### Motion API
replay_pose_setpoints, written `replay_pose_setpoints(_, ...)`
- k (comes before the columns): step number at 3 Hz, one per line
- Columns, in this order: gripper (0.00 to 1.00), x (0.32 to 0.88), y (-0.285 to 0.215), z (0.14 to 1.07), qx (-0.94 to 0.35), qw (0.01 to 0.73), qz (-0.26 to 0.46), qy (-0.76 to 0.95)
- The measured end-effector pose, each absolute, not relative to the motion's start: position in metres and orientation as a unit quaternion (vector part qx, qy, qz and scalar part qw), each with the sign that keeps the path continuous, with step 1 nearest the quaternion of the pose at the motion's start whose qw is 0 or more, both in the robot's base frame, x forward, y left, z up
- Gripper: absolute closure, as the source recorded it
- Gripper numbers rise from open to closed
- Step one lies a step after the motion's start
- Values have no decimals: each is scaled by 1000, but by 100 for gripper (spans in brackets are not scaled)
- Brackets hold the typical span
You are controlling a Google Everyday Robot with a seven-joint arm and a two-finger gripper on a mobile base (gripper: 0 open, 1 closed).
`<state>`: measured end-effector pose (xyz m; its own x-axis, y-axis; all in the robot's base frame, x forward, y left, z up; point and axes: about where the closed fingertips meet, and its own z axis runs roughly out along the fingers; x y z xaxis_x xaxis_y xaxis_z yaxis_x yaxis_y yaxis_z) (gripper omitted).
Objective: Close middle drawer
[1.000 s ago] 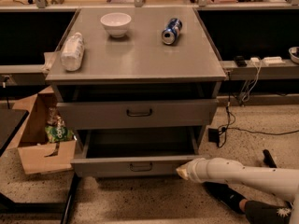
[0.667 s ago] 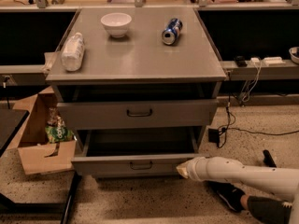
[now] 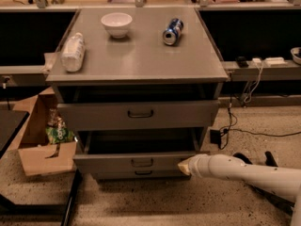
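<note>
At 6 o'clock, middle drawer (image 3: 108, 164) pulled out, dark inside. Pincer (image 3: 185, 165) right at its 3 o'clock corner, white arm (image 3: 244, 171) trailing toward 4 o'clock. On desk (image 3: 141, 60): bowl (image 3: 116, 23), can (image 3: 172, 31) lying, bottle (image 3: 73, 52) at 9 o'clock.

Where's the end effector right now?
Low in the camera view, right of centre: the end effector sits at the right end of the open middle drawer front panel, its arm reaching in from the lower right.
</note>
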<state>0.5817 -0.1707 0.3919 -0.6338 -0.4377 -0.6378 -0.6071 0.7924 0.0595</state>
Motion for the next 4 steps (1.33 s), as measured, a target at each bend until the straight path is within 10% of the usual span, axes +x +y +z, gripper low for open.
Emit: replay_pose_setpoints(4,100,603,-146,372,-312,294,161,889)
